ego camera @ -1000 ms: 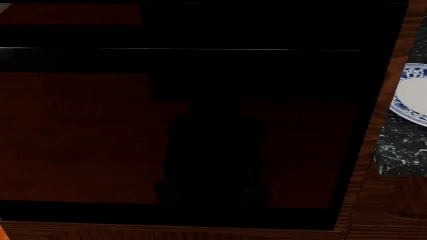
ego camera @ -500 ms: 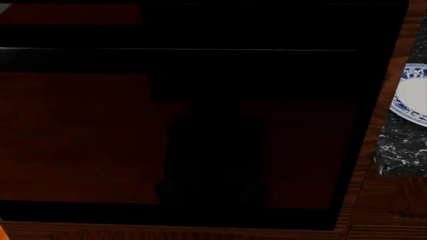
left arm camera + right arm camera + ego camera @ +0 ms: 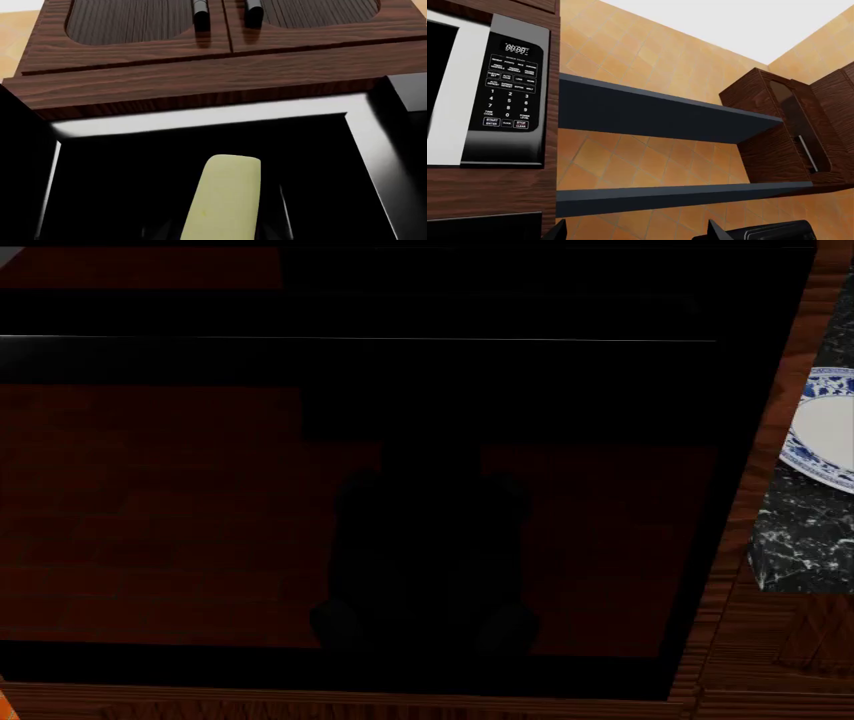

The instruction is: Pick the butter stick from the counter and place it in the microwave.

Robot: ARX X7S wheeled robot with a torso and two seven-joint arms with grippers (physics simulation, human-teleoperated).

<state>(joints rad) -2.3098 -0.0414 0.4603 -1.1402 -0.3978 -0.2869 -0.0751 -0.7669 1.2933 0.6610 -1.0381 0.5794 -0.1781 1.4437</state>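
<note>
I am watching, in my left wrist view, the butter stick (image 3: 225, 197) lying nearest the camera and reaching into the microwave (image 3: 373, 150) opening, wood cabinet doors (image 3: 220, 30) standing beyond, though I cannot tell either gripper's jaw state.

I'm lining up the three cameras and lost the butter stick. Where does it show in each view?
Left wrist view: the butter stick is at lower centre, against the dark opening of the microwave.
Head view: not in it; the oven's dark front fills most of the picture.
Right wrist view: not in it.
Shared landmark: the microwave, in the left wrist and right wrist views.
</note>
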